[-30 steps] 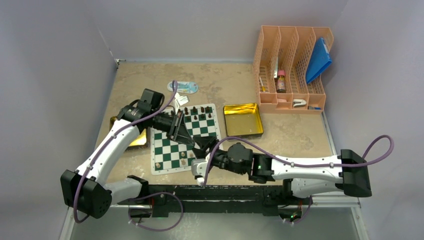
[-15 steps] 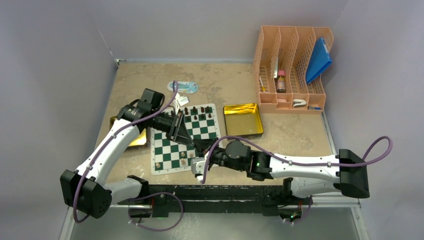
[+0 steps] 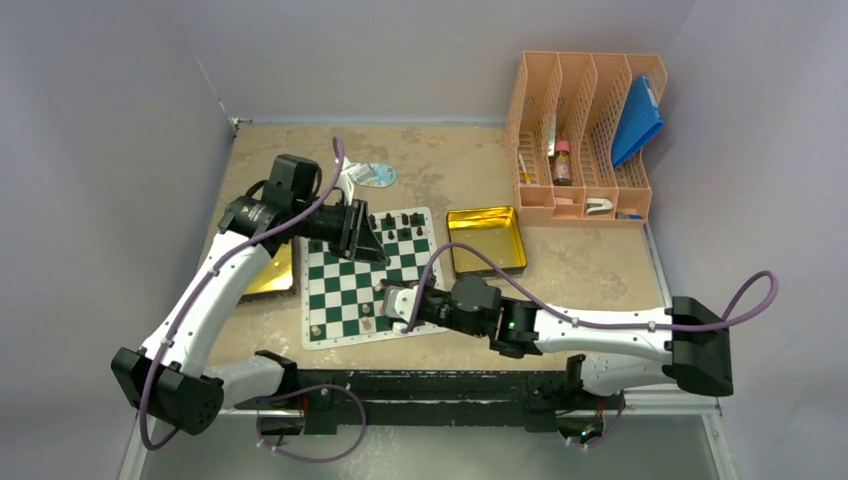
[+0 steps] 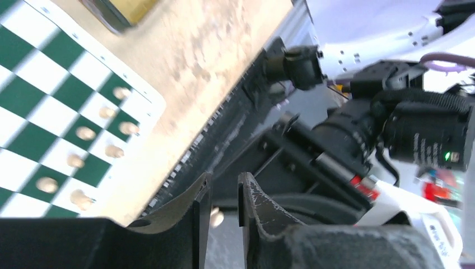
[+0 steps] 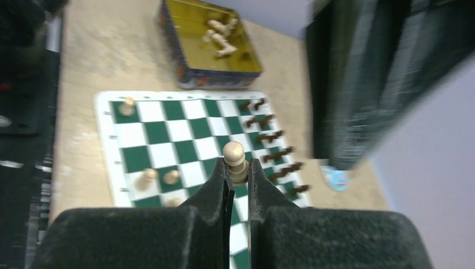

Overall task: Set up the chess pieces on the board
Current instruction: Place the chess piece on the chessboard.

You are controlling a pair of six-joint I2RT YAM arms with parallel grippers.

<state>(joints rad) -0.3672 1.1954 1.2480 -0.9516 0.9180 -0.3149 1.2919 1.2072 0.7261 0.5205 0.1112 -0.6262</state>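
The green-and-white board point(image 3: 345, 290) lies mid-table. Dark pieces point(image 3: 400, 220) line its far edge and a few cream pieces point(image 3: 367, 323) stand near its front edge. My right gripper point(image 3: 390, 298) hangs over the board's near right part. In the right wrist view it point(image 5: 237, 171) is shut on a cream pawn point(image 5: 234, 157), held upright above the board point(image 5: 168, 134). My left gripper point(image 3: 380, 255) hovers over the board's far half. In the left wrist view its jaws point(image 4: 225, 179) stand a narrow gap apart with nothing gripped, and cream pieces point(image 4: 84, 133) show on the board point(image 4: 33, 84).
A gold tray point(image 5: 213, 78) left of the board holds loose cream pieces point(image 5: 221, 31); it shows partly under the left arm point(image 3: 275, 278). A second gold tray point(image 3: 486, 240) sits right of the board. A peach file organizer point(image 3: 585, 140) stands back right. A small blue-white item point(image 3: 368, 175) lies behind the board.
My left gripper has risen and drawn back toward the board's far side. My right gripper has turned and closed over the board's near right part.
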